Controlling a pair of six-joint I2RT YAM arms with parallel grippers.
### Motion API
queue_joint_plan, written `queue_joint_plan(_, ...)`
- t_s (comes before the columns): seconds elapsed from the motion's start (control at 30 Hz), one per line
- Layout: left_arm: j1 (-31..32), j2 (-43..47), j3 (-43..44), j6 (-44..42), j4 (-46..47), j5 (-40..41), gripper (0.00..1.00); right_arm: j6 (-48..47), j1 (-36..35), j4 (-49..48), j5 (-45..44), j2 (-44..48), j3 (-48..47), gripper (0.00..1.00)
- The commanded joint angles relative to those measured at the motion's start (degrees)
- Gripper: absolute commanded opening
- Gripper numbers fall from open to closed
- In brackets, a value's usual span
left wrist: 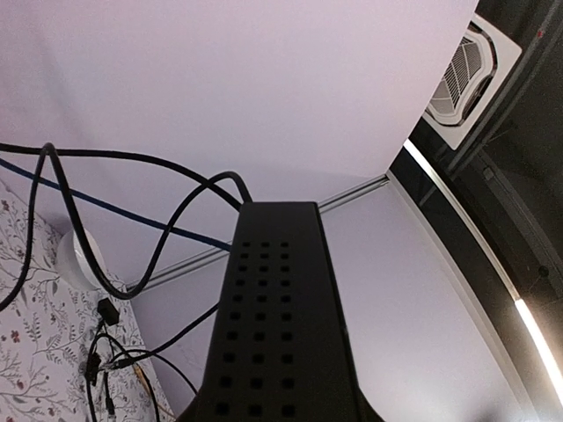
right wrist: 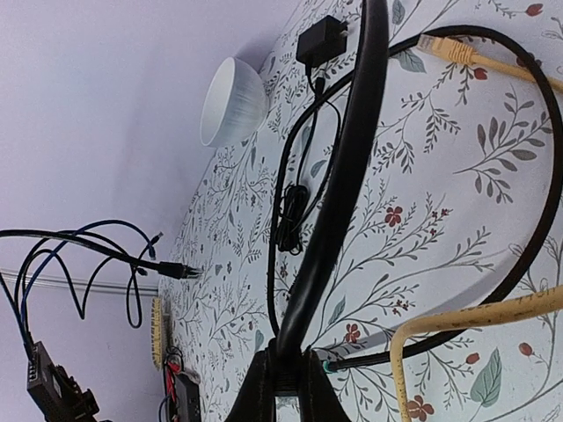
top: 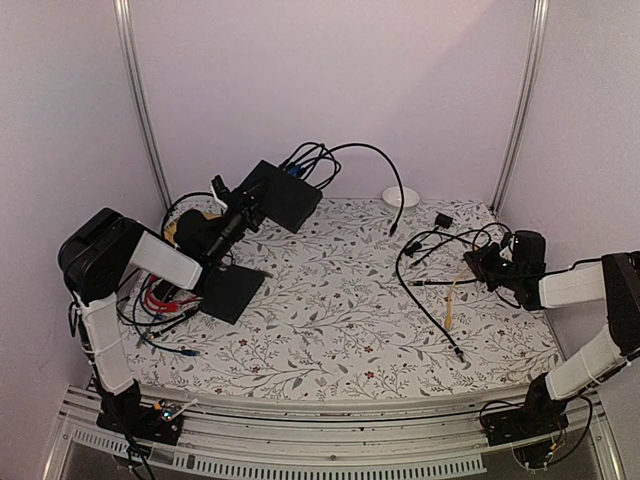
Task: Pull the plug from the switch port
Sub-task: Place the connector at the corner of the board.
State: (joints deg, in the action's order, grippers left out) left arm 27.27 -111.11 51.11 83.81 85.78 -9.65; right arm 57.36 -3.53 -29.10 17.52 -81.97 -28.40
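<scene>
The switch (top: 280, 195), a flat black box, is raised off the table at the back left, gripped by my left gripper (top: 245, 210). In the left wrist view its vented casing (left wrist: 277, 308) fills the middle and hides the fingers. Black and blue cables (top: 310, 158) are plugged into its far edge; one black cable arcs right to a loose plug (top: 395, 230). My right gripper (top: 482, 265) is at the right, far from the switch, shut on a thick black cable (right wrist: 343, 176) well above the cloth. The switch shows small in the right wrist view (right wrist: 48, 387).
A thin black slab (top: 232, 290) lies on the flowered cloth by the left arm, next to a tangle of red and black wires (top: 160, 300). A white bowl (top: 400, 196), a small black adapter (top: 443, 219) and a yellow cable (top: 452, 300) lie at the right.
</scene>
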Motion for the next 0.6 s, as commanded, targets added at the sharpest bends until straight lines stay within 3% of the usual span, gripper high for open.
queue_joint_plan(0.0,1.1,1.6,1.4,0.5,8.4,-2.6,0.0,-0.1,0.4,0.4,2.8,-4.9,-1.1,0.06)
queue_joint_plan(0.13,2.0,1.4,0.3,0.9,9.2,-3.4,0.0,1.7,0.2,-2.3,4.9,-7.3,1.1,0.16)
queue_joint_plan(0.23,2.5,1.4,-1.0,1.4,9.7,-3.8,0.0,2.7,-0.3,-2.6,5.2,-7.0,2.5,0.35)
queue_joint_plan(0.33,3.1,1.1,-1.7,2.3,10.7,-4.3,0.0,2.9,-0.8,-1.9,4.9,-5.0,3.6,0.46)
queue_joint_plan(0.57,3.7,2.4,-3.4,2.5,10.6,-5.2,0.0,3.7,-1.8,2.5,2.6,2.6,6.2,0.54)
